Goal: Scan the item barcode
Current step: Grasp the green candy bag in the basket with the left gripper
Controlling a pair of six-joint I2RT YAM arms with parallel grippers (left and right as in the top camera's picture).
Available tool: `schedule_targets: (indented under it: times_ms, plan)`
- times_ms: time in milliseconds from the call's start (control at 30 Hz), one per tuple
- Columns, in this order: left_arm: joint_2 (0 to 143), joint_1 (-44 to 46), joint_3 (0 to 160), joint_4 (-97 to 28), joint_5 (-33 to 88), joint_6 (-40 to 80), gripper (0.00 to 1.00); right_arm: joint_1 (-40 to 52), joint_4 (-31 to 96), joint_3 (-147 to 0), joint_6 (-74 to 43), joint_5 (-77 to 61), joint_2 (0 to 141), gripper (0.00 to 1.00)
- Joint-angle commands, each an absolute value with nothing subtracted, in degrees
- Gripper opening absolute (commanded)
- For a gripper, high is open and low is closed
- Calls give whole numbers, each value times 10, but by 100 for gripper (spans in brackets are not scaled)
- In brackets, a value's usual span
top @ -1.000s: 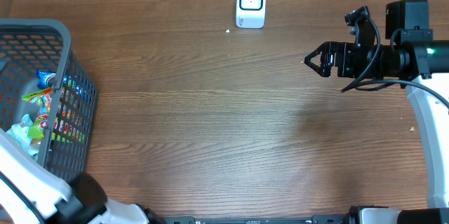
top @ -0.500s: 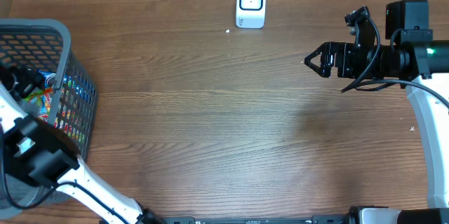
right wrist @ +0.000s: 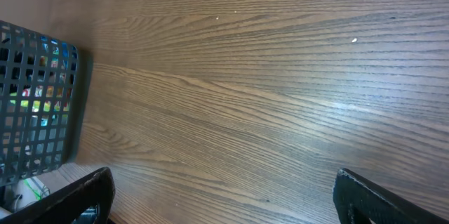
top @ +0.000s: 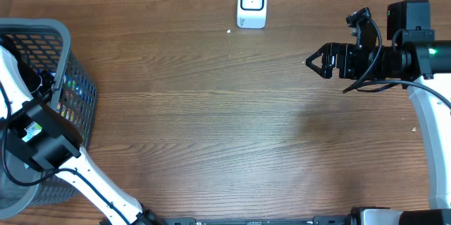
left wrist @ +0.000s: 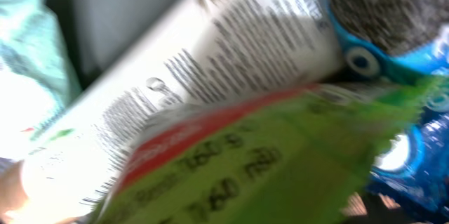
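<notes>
One grey mesh basket [top: 42,25] stood at the table's [top: 211,126] left edge, and the left arm [top: 42,144] reached down into it. Its end effector sat among the items, so I could not tell its grip. Three packets filled its blurred wrist view: one white [left wrist: 231,48], one green [left wrist: 280,175], one blue [left wrist: 414,157]. One white scanner [top: 252,3] stood at the far edge. The right end effector [top: 310,61] hung spread wide and empty.

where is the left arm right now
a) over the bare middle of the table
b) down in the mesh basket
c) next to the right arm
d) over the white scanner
b, the left arm is down inside the mesh basket at the table's left edge, far from the scanner.
</notes>
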State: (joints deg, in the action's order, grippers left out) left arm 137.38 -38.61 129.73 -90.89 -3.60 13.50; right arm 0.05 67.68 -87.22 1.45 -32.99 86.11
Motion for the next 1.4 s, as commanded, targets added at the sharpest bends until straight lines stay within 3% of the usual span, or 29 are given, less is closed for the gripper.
schedule_targets:
  times_ms: [0, 267, 600, 900, 933, 1033, 1067, 1200, 1367]
  plan:
    - [1413, -379, 1306, -923, -26, 130, 4, 3, 675, -883, 13, -331, 859, 100]
    - [1364, -381, 1380, -969, 17, 118, 4, 3, 665, -883, 13, -331, 859, 100]
    - [1089, -383, 1385, -968, -3, 157, 4, 3, 674, -883, 13, -331, 859, 100]
    - [941, -382, 1384, -968, -65, 198, 5, 3, 679, -883, 13, -331, 859, 100]
    - [937, -382, 1383, -968, -66, 198, 16, 3, 678, -883, 13, -331, 859, 100]
    - [940, -382, 1374, -968, -66, 201, 69, 3, 677, -883, 13, -331, 859, 100]
    - [943, -383, 1367, -968, -66, 205, 79, 3, 678, -883, 13, -331, 859, 100]
    - [964, -396, 1315, -967, -81, 237, 96, 3, 678, -883, 13, -331, 859, 100]
    - [986, -424, 1210, -915, -69, 237, 100, 3, 678, -883, 13, -331, 859, 100]
